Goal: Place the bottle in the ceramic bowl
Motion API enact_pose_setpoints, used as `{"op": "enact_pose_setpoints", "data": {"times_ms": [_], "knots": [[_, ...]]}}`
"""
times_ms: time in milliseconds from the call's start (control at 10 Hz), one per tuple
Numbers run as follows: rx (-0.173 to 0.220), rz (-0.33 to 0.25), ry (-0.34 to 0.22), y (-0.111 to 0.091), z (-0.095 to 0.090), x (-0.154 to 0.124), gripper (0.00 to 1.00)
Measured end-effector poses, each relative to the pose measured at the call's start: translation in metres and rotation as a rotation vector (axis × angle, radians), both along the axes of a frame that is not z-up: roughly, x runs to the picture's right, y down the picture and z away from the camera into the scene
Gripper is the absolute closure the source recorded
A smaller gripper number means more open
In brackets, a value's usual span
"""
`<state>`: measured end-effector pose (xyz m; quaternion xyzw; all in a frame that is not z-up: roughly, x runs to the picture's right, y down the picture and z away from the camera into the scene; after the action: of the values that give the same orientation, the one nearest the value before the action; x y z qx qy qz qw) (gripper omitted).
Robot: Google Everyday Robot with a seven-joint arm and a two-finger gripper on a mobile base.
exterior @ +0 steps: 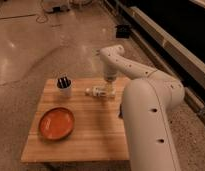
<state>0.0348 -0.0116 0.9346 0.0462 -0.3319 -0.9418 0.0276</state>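
Note:
The small white bottle [97, 92] lies on its side on the wooden table [91, 130], near the back edge, cap end to the left. The ceramic bowl [56, 123], orange-red inside with a darker rim, sits at the table's front left, well apart from the bottle. My gripper [109, 88] hangs down from the white arm [146, 105] and is right at the bottle's right end, low over the table. The arm covers the table's right side.
A white cup with dark pens [64, 86] stands at the table's back left, left of the bottle. Shiny floor surrounds the table. A dark wall and ledge [161, 35] run along the back right.

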Motion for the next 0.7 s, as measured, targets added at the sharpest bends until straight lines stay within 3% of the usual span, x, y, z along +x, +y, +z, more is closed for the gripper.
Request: {"op": "enact_pose_setpoints", "data": {"times_ms": [400, 700], "knots": [[-0.006, -0.005, -0.061, 0.025, 0.034, -0.023, 0.20], [-0.020, -0.007, -0.082, 0.035, 0.049, -0.032, 0.20]]}}
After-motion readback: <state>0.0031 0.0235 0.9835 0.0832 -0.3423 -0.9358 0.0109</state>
